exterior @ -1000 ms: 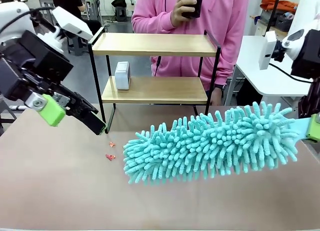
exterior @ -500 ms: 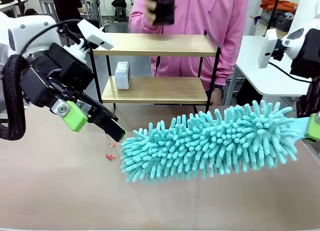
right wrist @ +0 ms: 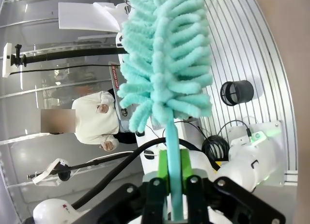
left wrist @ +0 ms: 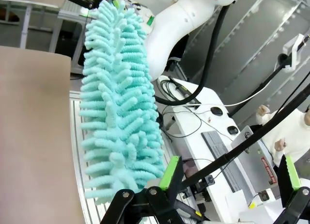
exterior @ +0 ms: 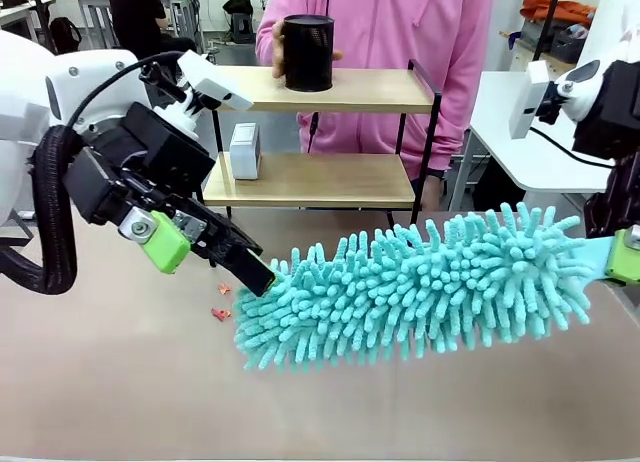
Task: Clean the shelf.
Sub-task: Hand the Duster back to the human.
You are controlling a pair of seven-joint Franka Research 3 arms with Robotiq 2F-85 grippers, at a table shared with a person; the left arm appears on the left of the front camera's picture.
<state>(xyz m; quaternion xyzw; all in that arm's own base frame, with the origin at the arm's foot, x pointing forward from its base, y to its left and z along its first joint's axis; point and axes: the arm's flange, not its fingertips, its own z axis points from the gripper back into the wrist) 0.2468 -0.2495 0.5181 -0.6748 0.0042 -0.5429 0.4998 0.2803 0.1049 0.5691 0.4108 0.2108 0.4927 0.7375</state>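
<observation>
Table [exterior: 120,382] | left end effector [exterior: 262,279] angled down (at duster [exterior: 420,282] tip)

Table [exterior: 110,382]: wide tan top, running from the near edge to the far edge.

Shelf [exterior: 310,87]: two-tier rack, light wooden boards in a thin black frame, standing at the far edge of the table, near its middle.
- Upper board: one black cylindrical container [exterior: 307,52] near the middle, a person's hand [exterior: 278,54] on it.
- Lower board: one small white box [exterior: 244,150], upright, at the left end.

On the tabletop, left of middle: small red scraps [exterior: 221,313], lying loose.
</observation>
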